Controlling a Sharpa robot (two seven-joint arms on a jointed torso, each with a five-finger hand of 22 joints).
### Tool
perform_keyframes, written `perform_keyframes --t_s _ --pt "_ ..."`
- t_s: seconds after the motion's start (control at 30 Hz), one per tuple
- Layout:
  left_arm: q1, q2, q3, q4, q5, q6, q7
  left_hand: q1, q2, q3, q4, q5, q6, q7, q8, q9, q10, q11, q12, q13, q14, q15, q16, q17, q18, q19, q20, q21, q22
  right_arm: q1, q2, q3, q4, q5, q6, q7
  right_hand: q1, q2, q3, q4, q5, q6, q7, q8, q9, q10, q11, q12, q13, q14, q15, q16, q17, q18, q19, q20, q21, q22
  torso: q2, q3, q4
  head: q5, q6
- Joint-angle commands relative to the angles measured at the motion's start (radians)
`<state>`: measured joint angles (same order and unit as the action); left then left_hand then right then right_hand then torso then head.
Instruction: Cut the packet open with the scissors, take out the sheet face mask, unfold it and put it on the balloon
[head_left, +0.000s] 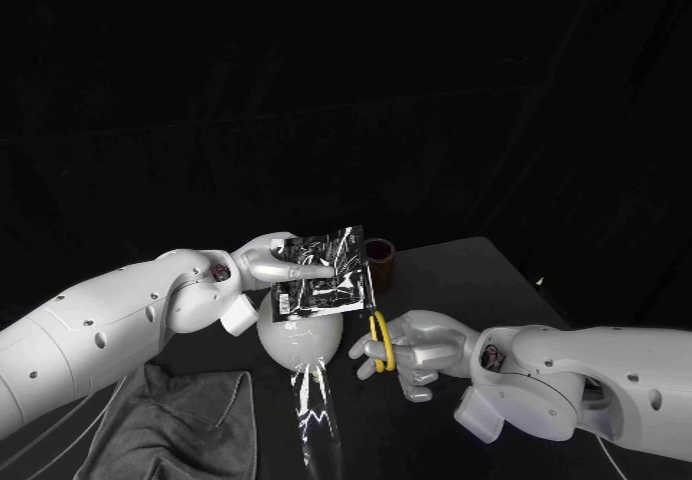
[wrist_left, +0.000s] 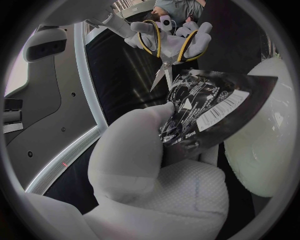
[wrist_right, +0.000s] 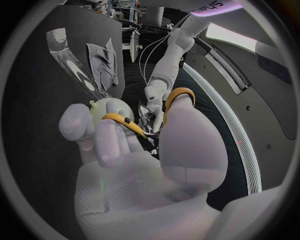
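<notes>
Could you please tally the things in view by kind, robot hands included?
Robot hands: 2, left robot hand, right robot hand
Packet: 1
Scissors: 1
Balloon: 1
Grey cloth: 1
Dark cylinder: 1
Clear plastic strip: 1
Total: 8

Head camera's up high, looking down at the balloon (head_left: 306, 342) and the dark surface (head_left: 462, 275) behind it. Left wrist camera hugs the left hand (wrist_left: 156, 175), balloon right beside it. Right wrist camera peers over the right hand (wrist_right: 147, 165) toward that same balloon.
</notes>
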<state>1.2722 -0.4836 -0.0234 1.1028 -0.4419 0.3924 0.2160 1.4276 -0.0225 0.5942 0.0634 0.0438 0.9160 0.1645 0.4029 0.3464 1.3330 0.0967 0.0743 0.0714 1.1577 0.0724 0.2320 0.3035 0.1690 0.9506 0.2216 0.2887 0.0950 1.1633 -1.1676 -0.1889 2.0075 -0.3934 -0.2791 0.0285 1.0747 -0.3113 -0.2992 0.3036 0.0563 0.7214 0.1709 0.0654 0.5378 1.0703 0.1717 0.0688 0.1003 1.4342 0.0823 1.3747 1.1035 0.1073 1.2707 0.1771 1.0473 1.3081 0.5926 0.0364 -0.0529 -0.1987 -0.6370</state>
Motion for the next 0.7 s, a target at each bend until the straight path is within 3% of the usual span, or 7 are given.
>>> perform_keyframes --t_s 0.03,0.7 --pt "0.002 0.002 0.001 0.004 -0.010 0.008 0.009 0.001 0.007 -0.001 -0.006 0.004 0.007 -0.002 0.007 0.158 0.009 -0.001 -0.001 0.001 -0.004 -0.006 0.002 0.002 0.010 -0.008 -0.001 0.001 0.000 -0.001 0.003 0.001 0.002 -0.012 0.050 -0.008 -0.010 0.005 0.001 0.000 0.005 -0.095 0.082 0.009 0.019 0.020 -0.003 0.007 -0.002 -0.004 0.000 0.002 0.004 0.006 0.005 0.004 0.008 0.084 -0.001 0.0007 -0.0011 0.000 -0.002" --pt "0.003 -0.003 0.001 0.010 -0.037 0.037 0.016 0.001 0.007 -0.002 -0.008 0.004 0.006 -0.002 0.007 0.159 0.009 -0.001 -0.001 0.001 -0.004 -0.006 0.002 0.002 0.010 -0.008 -0.001 0.002 0.001 0.019 -0.016 0.001 -0.019 -0.016 0.085 -0.021 -0.006 0.014 0.012 0.000 0.006 -0.062 0.074 0.027 0.024 0.041 -0.010 0.015 -0.007 0.001 -0.006 0.008 0.012 0.003 0.016 0.001 0.025 0.089 -0.001 0.0000 -0.0003 0.000 -0.004"
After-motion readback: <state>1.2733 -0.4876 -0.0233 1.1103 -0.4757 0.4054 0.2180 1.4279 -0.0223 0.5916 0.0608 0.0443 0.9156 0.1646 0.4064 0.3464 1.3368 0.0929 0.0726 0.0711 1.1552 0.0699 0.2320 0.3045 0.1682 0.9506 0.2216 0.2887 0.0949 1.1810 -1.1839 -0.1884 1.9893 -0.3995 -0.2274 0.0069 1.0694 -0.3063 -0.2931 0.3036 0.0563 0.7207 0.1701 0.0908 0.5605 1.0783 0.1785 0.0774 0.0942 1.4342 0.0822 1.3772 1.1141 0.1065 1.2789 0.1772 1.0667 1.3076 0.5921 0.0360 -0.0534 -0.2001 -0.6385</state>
